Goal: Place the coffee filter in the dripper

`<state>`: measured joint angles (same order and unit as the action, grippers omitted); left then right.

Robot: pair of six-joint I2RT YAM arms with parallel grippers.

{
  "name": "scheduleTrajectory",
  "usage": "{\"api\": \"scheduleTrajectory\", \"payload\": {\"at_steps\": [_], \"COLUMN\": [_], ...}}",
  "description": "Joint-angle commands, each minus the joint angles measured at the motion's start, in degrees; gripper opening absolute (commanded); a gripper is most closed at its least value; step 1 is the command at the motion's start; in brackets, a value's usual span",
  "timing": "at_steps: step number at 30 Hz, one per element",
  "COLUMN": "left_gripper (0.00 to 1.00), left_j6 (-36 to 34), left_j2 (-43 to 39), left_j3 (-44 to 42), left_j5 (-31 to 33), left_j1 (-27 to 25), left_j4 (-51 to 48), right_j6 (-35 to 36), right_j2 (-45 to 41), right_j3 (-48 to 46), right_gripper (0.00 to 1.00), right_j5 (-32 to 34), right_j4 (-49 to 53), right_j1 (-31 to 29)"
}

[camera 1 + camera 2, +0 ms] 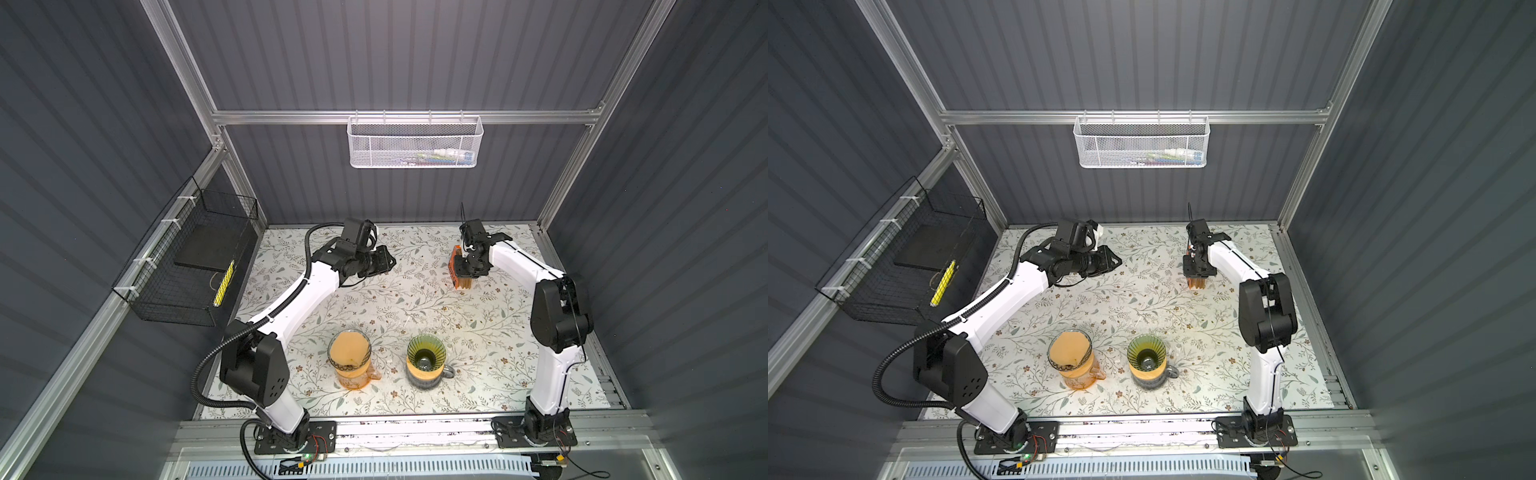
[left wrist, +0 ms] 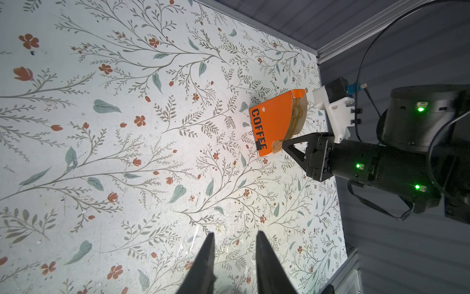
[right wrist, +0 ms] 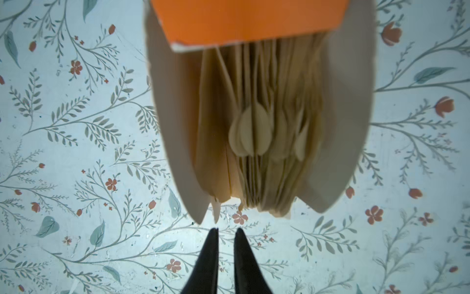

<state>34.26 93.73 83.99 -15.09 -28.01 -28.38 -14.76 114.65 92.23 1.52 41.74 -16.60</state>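
Note:
An orange COFFEE box [image 2: 272, 122] stands on the floral table at the back right, seen in both top views [image 1: 454, 259] [image 1: 1196, 283]. Several tan paper filters [image 3: 254, 132] fan out of its open end. My right gripper [image 3: 227, 229] points down just off that open end with its jaws a narrow gap apart and nothing between them. The green glass dripper [image 1: 426, 353] [image 1: 1146, 353] sits empty on a mug at the front centre. My left gripper [image 2: 235, 233] [image 1: 388, 259] hovers at the back left, open and empty.
A second glass dripper [image 1: 349, 349] with a tan filter inside sits on an orange jug left of the green one. A white mesh basket [image 1: 415, 143] hangs on the back rail. A black wire basket [image 1: 187, 270] is fixed to the left wall.

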Motion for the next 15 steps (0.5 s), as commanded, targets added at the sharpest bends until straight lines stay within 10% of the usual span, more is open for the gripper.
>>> {"api": "scheduleTrajectory", "payload": {"at_steps": [1,15], "left_gripper": [0.29,0.29], "left_j6": [0.21,-0.03], "left_j2": [-1.45,-0.57], "left_j3": [-0.54,0.08], "left_j5": [-1.10,-1.27], "left_j1": [0.50,0.59], "left_j4": [0.17,0.08], "right_j6": [-0.71,-0.53], "right_j2": [0.99,3.86], "right_j3": [-0.40,0.75], "right_gripper": [0.17,0.21], "right_j5": [0.09,0.97], "right_j4": [0.41,-0.18], "right_j1": [-0.27,-0.27]}}
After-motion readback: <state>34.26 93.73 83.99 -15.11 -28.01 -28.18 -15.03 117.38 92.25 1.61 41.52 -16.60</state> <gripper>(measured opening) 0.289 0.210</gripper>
